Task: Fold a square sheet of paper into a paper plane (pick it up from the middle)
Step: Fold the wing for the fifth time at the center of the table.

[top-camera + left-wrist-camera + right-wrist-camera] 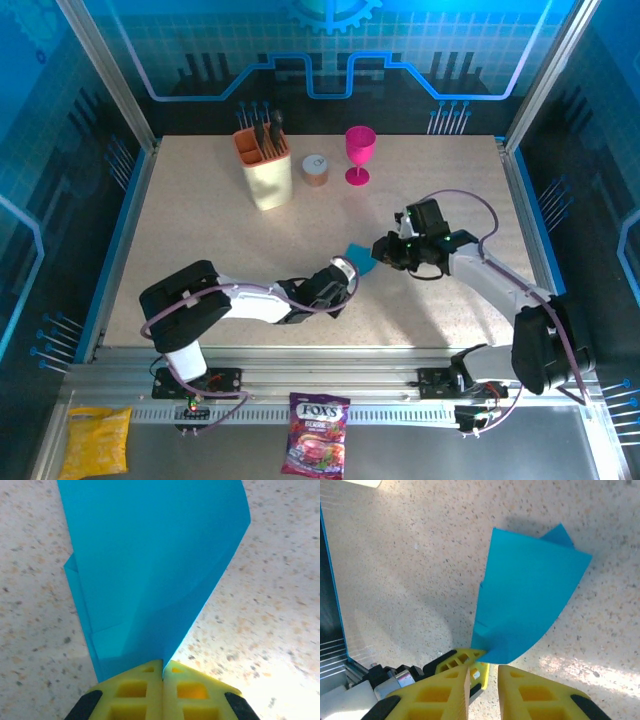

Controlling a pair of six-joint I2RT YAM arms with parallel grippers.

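- The sheet of paper (150, 555): thin, smooth cyan paper, matt with a faint sheen.
- The worktop (200, 220): smooth, matt, speckled stone-look surface.
- The left gripper (163, 666) and right gripper (487, 674): matt yellow moulded plastic.
- The goblet (359, 152): glossy pink plastic.
- The candy bag (316, 432): shiny wrapper.

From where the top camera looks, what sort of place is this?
Probably a robot demonstration cell: a speckled beige tabletop fenced by silver aluminium posts, blue circuit-pattern wall panels, and a ribbed metal mounting rail along the near edge.
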